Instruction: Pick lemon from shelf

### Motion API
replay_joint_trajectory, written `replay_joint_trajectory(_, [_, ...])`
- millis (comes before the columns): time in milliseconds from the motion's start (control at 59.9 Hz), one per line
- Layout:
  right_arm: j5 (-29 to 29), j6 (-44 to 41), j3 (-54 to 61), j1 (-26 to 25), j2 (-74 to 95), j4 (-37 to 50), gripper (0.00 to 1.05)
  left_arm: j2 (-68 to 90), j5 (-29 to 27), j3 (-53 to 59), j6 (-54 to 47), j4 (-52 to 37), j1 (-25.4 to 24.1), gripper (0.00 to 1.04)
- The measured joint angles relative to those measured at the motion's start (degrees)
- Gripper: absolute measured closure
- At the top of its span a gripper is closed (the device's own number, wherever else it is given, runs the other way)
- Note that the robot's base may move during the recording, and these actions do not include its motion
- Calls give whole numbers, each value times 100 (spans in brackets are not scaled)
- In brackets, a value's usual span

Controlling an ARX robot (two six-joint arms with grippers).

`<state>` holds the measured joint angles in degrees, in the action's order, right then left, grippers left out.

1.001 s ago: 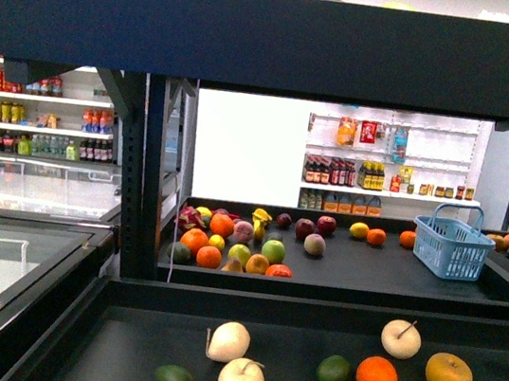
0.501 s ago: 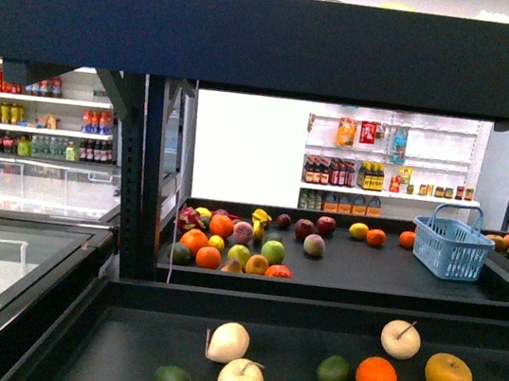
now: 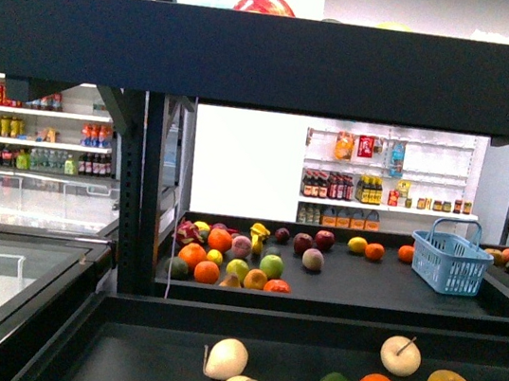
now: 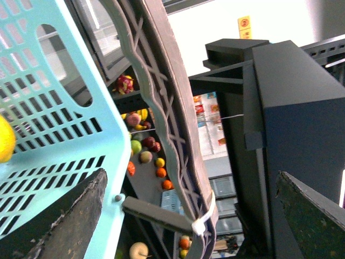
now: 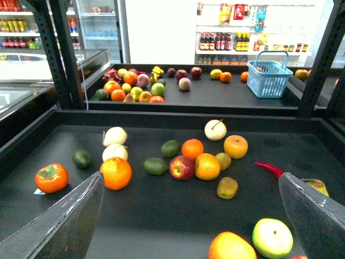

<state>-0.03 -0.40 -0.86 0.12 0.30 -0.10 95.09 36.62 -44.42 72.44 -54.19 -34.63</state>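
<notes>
Hunting for the lemon before I commit either arm.
Front view: it lies on the shelf's far tray beside an orange, no arm showing. Left wrist view: pincer spread wide beside a teal basket. Right wrist view: pincer apart over near fruit; I'd reach long with it.

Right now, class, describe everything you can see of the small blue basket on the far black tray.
The blue basket looks like light blue plastic, with slotted lattice walls, a solid rim and a thin hoop handle raised upright over its open top. It stands level on the far black tray, at the right end of the fruit row. An orange lies just beside its left corner; whether they touch is unclear. Its contents cannot be made out.
</notes>
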Motion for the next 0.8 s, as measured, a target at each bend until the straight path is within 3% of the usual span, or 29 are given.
replay_joint_trajectory(100, [0,0,0,0,0,0,7,-737,-278,85,-909,1368,0,8])
replay_joint_trajectory(217, [0,0,0,0,0,0,7,-1934,-1069,151,-2500,3329,133,8])
replay_joint_trajectory(350, [0,0,0,0,0,0,7,-3587,-1521,546,-4288,4828,457,9])
replay_joint_trajectory(400, [0,0,0,0,0,0,7,-4286,-1220,1014,-5169,4288,658,19])
replay_joint_trajectory(451, [0,0,0,0,0,0,7,-5003,-1412,1370,-5871,4345,994,28])
replay_joint_trajectory(501, [-2,0,0,0,0,0,7,-5882,-1956,1751,-6483,4809,1561,39])
replay_joint_trajectory(584, [0,0,-2,0,0,0,7,-6835,-2481,2218,-6894,5038,2258,55])
replay_joint_trajectory(751, [0,0,0,0,0,0,7,-7438,-3008,2977,-7132,4876,2747,92])
replay_joint_trajectory(801, [0,0,0,0,0,0,7,-7547,-3464,3115,-7138,4857,3067,101])
